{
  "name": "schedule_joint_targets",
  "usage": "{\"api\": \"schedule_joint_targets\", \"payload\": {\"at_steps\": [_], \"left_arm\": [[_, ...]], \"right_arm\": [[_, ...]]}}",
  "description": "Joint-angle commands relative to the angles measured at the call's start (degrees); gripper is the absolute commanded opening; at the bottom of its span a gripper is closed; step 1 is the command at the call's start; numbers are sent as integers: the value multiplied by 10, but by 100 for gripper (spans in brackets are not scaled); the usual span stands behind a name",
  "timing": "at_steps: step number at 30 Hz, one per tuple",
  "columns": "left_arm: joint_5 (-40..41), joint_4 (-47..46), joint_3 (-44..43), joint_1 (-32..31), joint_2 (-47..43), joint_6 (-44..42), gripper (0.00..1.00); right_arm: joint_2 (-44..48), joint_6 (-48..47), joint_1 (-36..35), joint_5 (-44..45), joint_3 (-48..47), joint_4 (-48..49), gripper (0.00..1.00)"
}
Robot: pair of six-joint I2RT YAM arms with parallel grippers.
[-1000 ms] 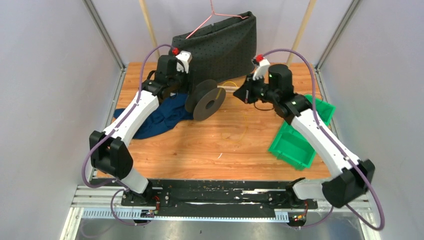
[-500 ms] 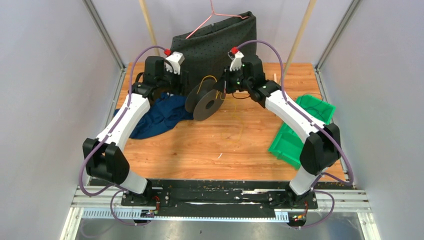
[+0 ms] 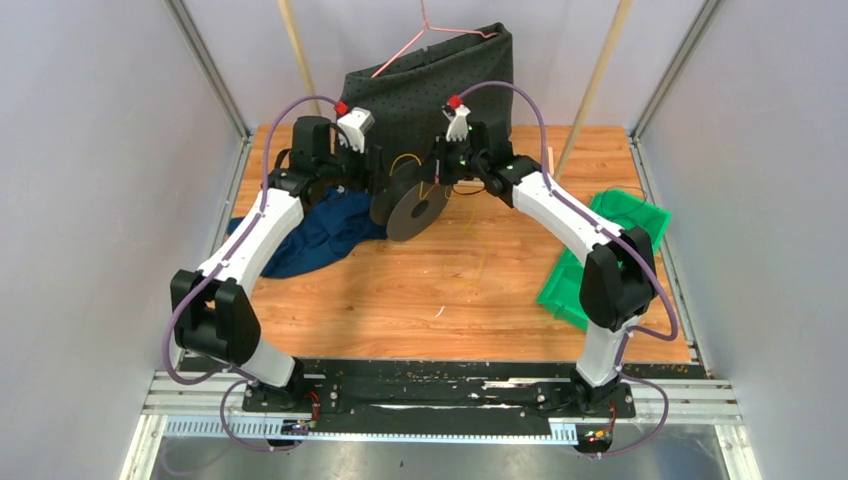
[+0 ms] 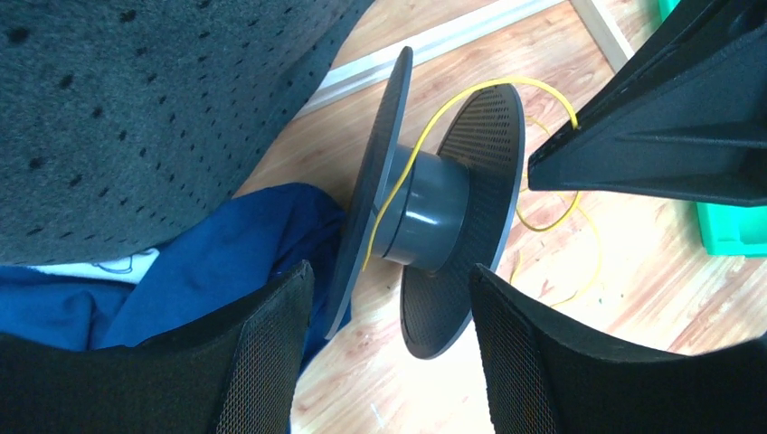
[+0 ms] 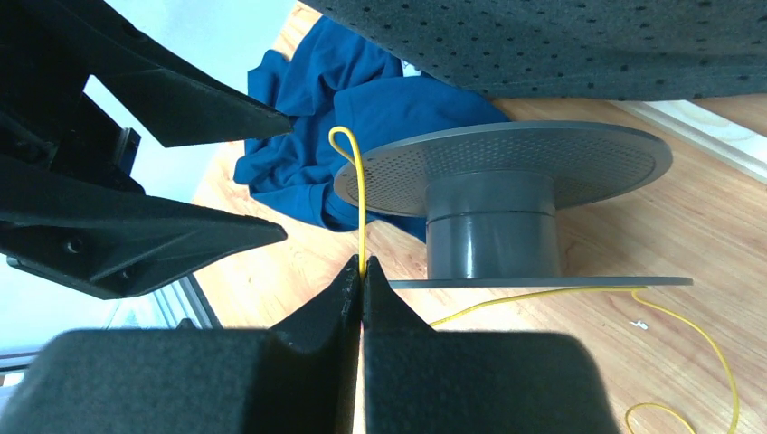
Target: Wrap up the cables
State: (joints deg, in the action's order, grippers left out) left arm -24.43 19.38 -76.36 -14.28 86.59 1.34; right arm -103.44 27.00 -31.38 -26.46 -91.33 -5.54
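Observation:
A thin yellow cable (image 5: 361, 208) runs from a grey spool (image 3: 412, 206) on the wooden table. In the left wrist view the cable (image 4: 425, 134) loops over the spool's hub (image 4: 423, 210) and trails in loose coils on the table (image 4: 579, 217). My right gripper (image 5: 364, 271) is shut on the cable just beside the spool, with a short looped end sticking up past the fingertips. My left gripper (image 4: 389, 353) is open and empty, just behind the spool with both flanges between its fingers' line of sight. In the top view the right gripper (image 3: 440, 172) and left gripper (image 3: 372, 172) flank the spool.
A dark dotted cloth (image 3: 440, 85) hangs on a pink hanger (image 3: 425, 30) behind the spool. A blue cloth (image 3: 320, 232) lies at the left. A green bin (image 3: 600, 270) sits at the right. Two wooden poles lean at the back.
My right arm has moved a little left by the spool, carrying the cable over its top. My left gripper has shifted slightly by the spool.

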Motion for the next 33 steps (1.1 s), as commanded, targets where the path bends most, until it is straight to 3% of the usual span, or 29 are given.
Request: {"api": "schedule_joint_targets", "payload": {"at_steps": [1,8,17,23,33], "left_arm": [[-19,-46,17,0,19,5,68],[1,-53,11,-2,48,-13,63],[-25,-29,31,-1,53,-95,60],[-33,-75,67,1,43,-95,58],[-65,-71,60,10,50,-86,61]], "right_arm": [[-16,17,-10,-20,-22,13,1],[-29,25,-10,-29,-26,16,1],[-27,52,2,-61,-8,43,1],[-37,70,8,-84,-5,51,1],[-15,53,20,-68,29,34,1]]}}
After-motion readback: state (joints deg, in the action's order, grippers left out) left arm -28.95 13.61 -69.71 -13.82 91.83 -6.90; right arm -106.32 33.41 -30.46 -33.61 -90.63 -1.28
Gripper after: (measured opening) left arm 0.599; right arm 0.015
